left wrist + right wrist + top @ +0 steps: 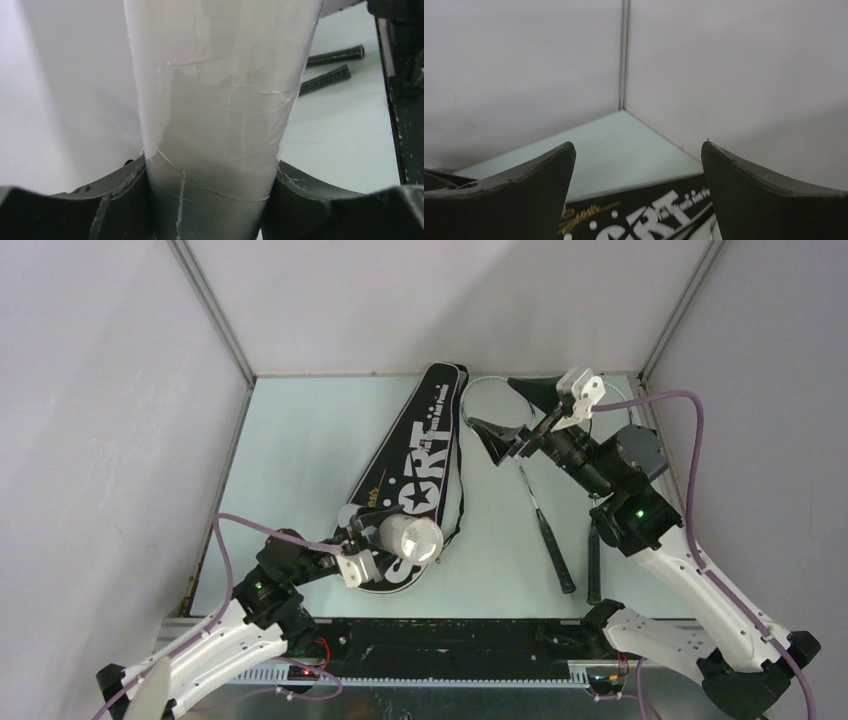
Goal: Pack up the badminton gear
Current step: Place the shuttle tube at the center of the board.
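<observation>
Tube: the long white tube [410, 538] is off the worktop [300, 460], tilted up so that 1 round end faces the overhead camera, above the wide near end of the bag.
Grip on tube: the left gripper [372, 548] is clamped around the tube's lower part, 1 finger [115, 195] on each side. Holding it low probably leaves most of its length free to steer toward an opening.
Shuttlecocks: none shows in any view. Whether they sit inside the tube cannot be told.
Bag: the black "SPORT" bag [420, 455] lies flat and diagonal on the worktop, narrow end toward the far wall. Whether its zip is open cannot be told.
Rackets: 2 rackets [545, 530] lie just right of the bag, black handles [334, 55] pointing to the near edge and silver heads at the far edge. They are outside the bag, so that part of the packing is not yet done.
Right gripper: the right gripper [512, 412] hovers above the racket heads with fingers [524, 185] spread wide and nothing between them. Its own camera looks across the bag's lettering toward the far corner. It seems poised to pick up a racket or help with the bag.
Risk: a smooth round tube could twist or slip in a 2-finger hold.
</observation>
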Robot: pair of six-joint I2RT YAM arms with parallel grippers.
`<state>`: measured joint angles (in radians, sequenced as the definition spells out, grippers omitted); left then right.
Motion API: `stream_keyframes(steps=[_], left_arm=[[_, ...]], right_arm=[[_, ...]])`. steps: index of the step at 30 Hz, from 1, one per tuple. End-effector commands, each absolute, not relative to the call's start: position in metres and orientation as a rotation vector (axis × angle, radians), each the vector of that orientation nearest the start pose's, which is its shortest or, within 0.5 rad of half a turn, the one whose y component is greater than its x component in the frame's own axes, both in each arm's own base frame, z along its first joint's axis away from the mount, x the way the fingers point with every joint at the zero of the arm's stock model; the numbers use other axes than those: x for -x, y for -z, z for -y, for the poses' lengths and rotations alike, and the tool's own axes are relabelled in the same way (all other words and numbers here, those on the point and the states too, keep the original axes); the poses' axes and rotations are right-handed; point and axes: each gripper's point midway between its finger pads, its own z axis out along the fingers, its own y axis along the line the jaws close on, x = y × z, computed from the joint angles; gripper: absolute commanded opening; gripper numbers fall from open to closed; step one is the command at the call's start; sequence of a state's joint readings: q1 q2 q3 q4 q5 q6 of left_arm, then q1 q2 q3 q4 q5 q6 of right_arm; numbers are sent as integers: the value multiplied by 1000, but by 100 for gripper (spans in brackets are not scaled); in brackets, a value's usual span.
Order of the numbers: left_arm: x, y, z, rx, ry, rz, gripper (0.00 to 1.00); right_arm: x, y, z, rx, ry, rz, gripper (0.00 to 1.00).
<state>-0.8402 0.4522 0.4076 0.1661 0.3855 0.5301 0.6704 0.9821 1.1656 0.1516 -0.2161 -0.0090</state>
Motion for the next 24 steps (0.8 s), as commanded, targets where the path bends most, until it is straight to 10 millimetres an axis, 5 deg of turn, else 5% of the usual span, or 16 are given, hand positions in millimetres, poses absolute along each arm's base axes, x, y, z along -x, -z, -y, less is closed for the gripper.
stream_keyframes(steps=[1, 4, 12, 21, 24], left_arm=[[-134, -270, 235, -1311, 458, -771, 62], [-140, -273, 229, -1287, 405, -780, 62], [-205, -280, 194, -964, 172, -1045, 61], [-298, -279, 82, -277, -128, -1470, 64], [-330, -252, 34, -40, -223, -1626, 63]], right_arm=[[-253, -459, -227, 531, -681, -1182, 99], [-254, -442, -217, 497, -665, -1228, 99], [-259, -399, -194, 389, -633, -1359, 99], [-264, -360, -179, 315, -610, -1490, 99], [-268, -350, -176, 297, -602, -1531, 99]])
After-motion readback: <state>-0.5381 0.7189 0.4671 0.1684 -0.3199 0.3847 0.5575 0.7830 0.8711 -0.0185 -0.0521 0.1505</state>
